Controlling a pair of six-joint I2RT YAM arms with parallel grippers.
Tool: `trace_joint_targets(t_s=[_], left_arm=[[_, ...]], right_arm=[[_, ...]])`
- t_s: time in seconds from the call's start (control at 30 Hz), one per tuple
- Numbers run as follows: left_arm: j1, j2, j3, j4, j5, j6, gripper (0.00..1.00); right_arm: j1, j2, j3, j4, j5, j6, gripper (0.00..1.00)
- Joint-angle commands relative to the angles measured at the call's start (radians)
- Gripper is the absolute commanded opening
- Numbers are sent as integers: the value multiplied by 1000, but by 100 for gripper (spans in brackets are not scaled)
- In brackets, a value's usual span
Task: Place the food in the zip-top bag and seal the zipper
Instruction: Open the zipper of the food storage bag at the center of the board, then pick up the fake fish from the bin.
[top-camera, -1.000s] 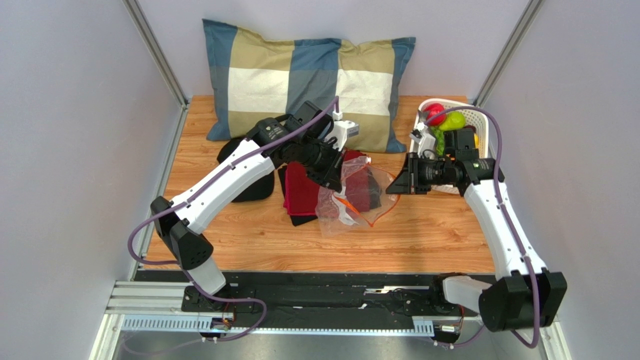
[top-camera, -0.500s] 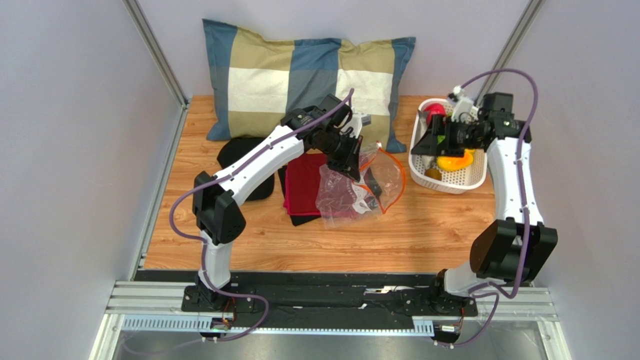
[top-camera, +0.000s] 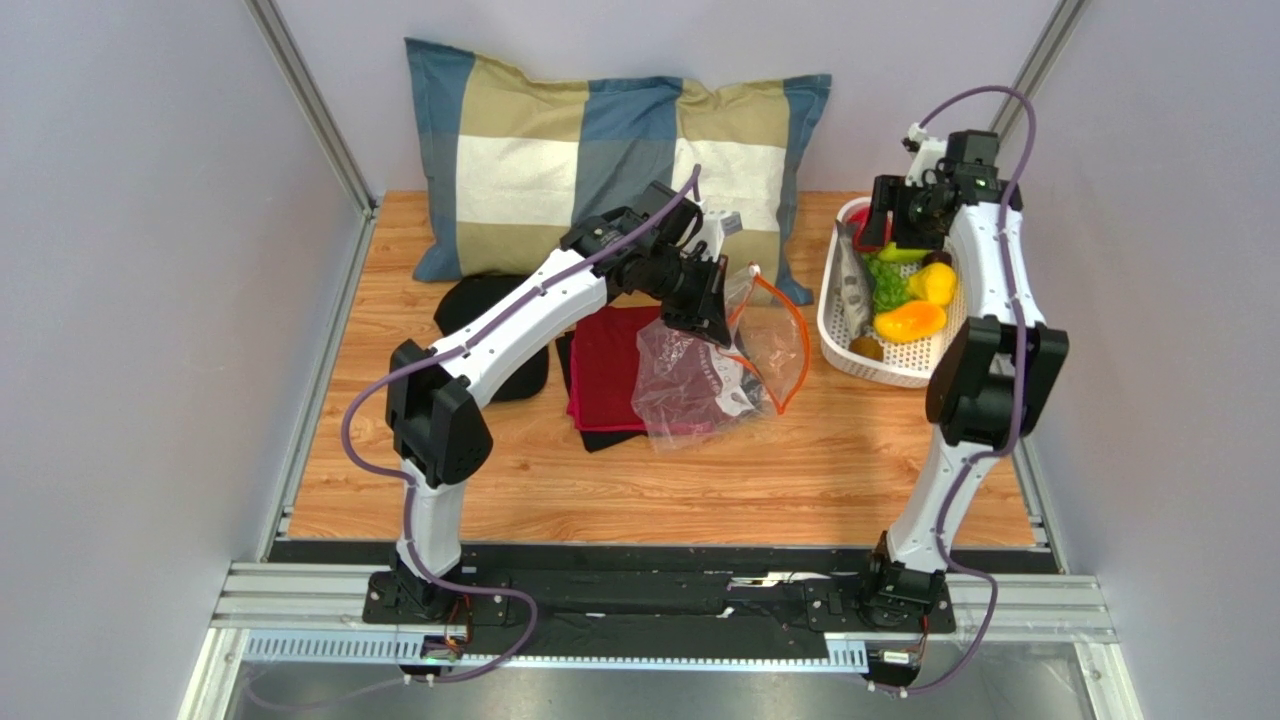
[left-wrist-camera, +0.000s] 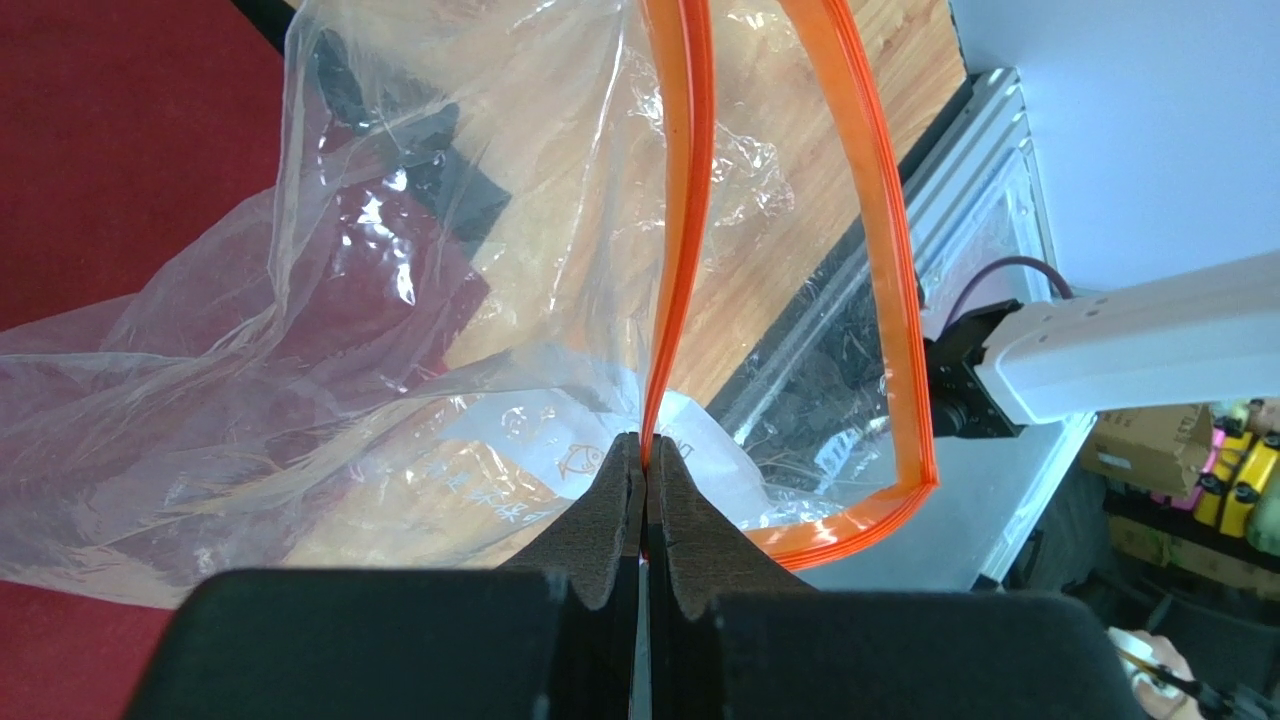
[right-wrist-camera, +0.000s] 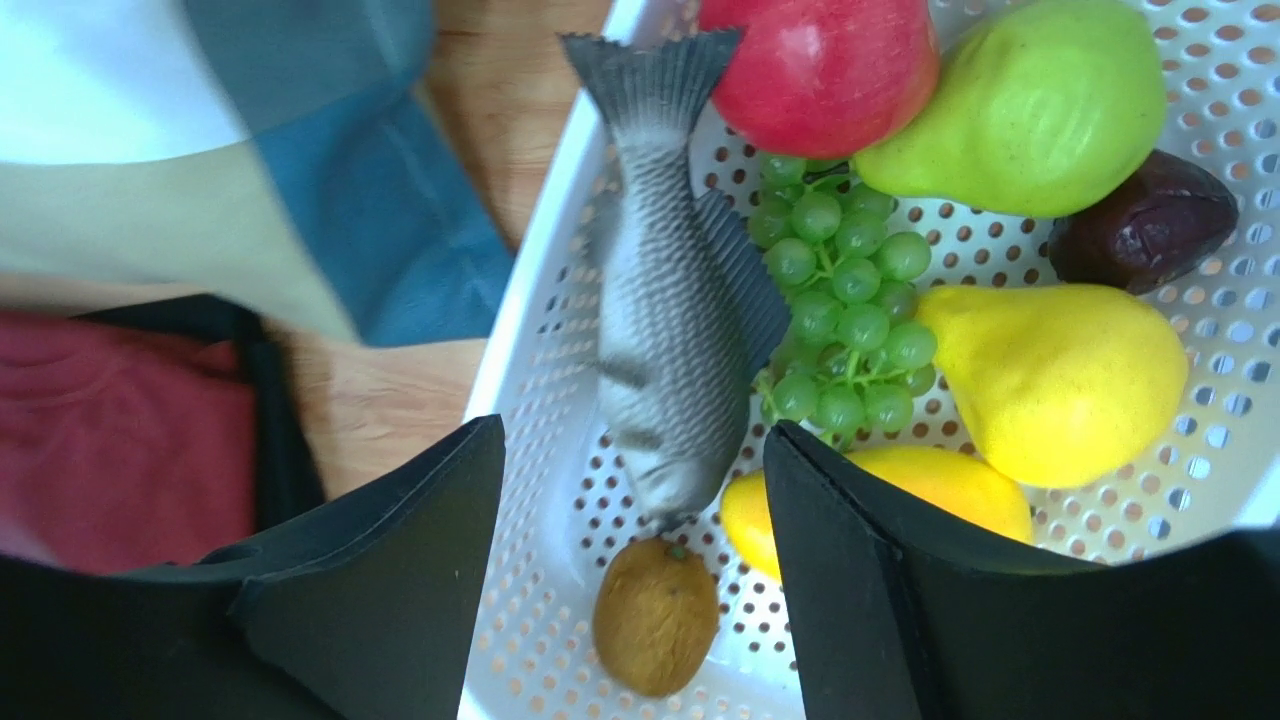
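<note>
Your left gripper (left-wrist-camera: 645, 495) pinches the bag's mouth; your right gripper (right-wrist-camera: 631, 435) hangs open over the basket.

On the wooden table (top-camera: 842, 480), the one zip-top bag (top-camera: 684, 383) lies near the middle, partly on a red cloth (top-camera: 609, 368). Its long side runs left to right, and its mouth is lifted and faces the right edge. Your left gripper's jaws are pressed together on the orange zipper (left-wrist-camera: 684, 225). The one white basket (right-wrist-camera: 519, 345) sits at the far right corner. Your right gripper's jaws stand wide apart above it, holding nothing. Inside it you have eight food pieces, one of each: grey fish (right-wrist-camera: 669, 330), green pear (right-wrist-camera: 1037, 105), yellow pear (right-wrist-camera: 1052, 383), red round fruit (right-wrist-camera: 819, 60), green grape bunch (right-wrist-camera: 842, 300), orange piece (right-wrist-camera: 902, 488), dark brown piece (right-wrist-camera: 1142, 225), brown oval piece (right-wrist-camera: 654, 615).
</note>
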Motion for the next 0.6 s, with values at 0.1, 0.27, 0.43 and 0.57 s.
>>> trace_joint_targets(t_s=[0.1,0.27,0.43,0.57], left_arm=[[14,-23,-26,52,11,-17,0],[20,-25,-36,52,9,-17,0],[23,-28,-43,55,14,-13,0],[23,-35,-56,68,17,-14,0]], right_arm=[[97,174,178,19,219,-73,67],[142,251,174,45,360,-134,65],[149,288,175,56,406,-144,60],[151,331,208,26,400,-138,62]])
